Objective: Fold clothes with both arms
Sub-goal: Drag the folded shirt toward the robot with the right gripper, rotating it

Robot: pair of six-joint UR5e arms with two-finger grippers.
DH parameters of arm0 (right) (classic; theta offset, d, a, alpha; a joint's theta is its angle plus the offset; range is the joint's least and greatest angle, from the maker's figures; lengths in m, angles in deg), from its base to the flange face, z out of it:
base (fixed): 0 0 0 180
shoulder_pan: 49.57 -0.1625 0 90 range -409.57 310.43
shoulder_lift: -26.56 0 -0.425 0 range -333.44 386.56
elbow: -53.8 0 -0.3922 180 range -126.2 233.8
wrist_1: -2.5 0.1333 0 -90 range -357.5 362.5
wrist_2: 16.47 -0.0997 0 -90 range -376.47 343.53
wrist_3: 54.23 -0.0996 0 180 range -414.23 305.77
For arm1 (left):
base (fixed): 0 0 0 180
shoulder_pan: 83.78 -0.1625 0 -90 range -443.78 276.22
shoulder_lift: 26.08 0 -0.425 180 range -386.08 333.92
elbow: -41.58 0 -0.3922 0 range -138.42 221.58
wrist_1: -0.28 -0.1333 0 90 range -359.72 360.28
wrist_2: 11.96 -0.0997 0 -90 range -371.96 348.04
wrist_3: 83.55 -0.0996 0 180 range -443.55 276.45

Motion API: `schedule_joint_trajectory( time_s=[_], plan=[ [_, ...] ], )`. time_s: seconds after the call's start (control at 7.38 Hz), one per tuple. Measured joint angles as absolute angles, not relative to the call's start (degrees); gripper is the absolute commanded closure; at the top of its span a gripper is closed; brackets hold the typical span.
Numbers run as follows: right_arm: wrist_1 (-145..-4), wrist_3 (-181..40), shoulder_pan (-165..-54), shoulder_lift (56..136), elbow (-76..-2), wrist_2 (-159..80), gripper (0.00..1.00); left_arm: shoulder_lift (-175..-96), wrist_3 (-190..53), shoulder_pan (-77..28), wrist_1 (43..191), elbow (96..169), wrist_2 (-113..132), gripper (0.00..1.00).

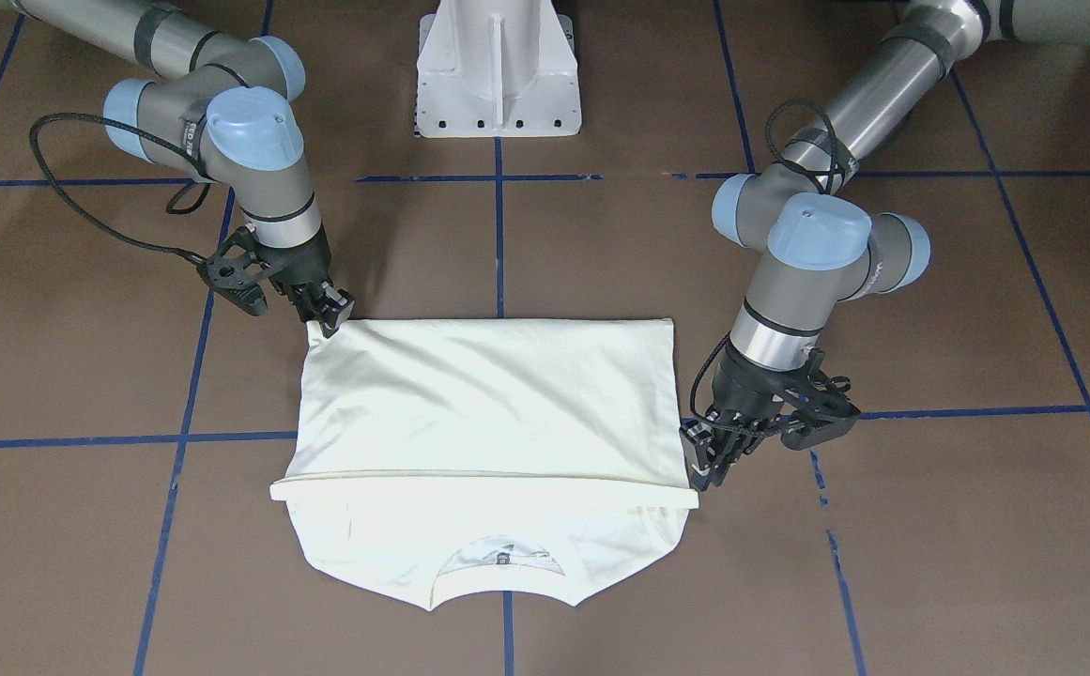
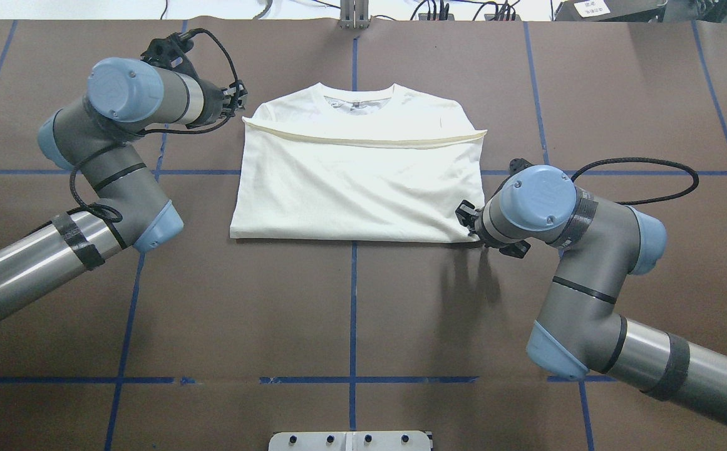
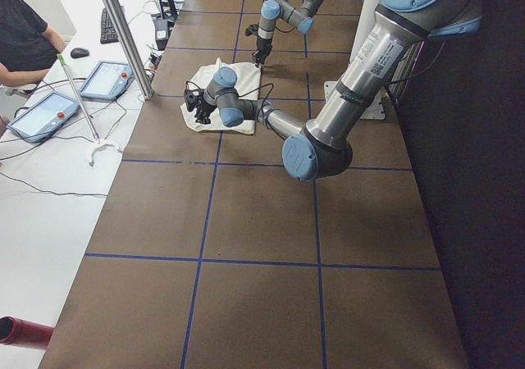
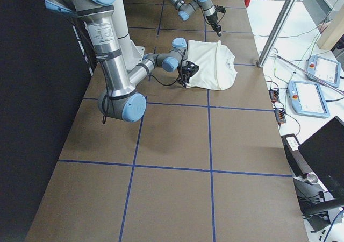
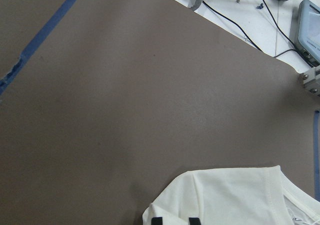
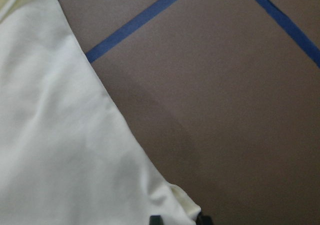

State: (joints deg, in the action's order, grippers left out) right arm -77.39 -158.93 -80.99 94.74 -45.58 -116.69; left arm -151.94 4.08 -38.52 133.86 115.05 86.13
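Note:
The cream-white T-shirt [image 2: 357, 188] lies flat in the table's middle, its lower part folded up over the chest; the hem edge [image 2: 363, 140] runs just below the ribbed collar [image 2: 355, 100]. The print inside the collar is visible. My left gripper [image 2: 238, 101] is part open at the hem corner by the far left shoulder; the left wrist view shows its fingertips [image 5: 156, 220] with cloth beyond them. My right gripper [image 2: 465, 216] is closing on the near right fold corner, which is slightly lifted in the front-facing view [image 1: 329, 314]. There my left gripper [image 1: 706, 474] is at the right.
The white pedestal base [image 1: 498, 75] stands at the robot's side of the table. Blue tape lines [image 2: 353, 300] cross the brown table. In the exterior left view a seated person [image 3: 25, 41], tablets [image 3: 107, 80] and a metal post [image 3: 123, 33] stand beyond the far edge.

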Motion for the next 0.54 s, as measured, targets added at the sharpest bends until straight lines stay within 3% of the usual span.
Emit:
schedule_joint_trajectory(
  time_s=[0.27,0.54],
  plan=[
    [-77.4,-159.1,-80.9,95.2,-47.6,-117.0,1.00,-152.0,4.2,-38.4,133.7,115.1,86.0,0.70],
    [-77.5,-159.2,-78.4,99.3,-56.4,-118.8,1.00,-151.9,4.2,-37.8,133.7,115.5,85.9,0.70]
  ],
)
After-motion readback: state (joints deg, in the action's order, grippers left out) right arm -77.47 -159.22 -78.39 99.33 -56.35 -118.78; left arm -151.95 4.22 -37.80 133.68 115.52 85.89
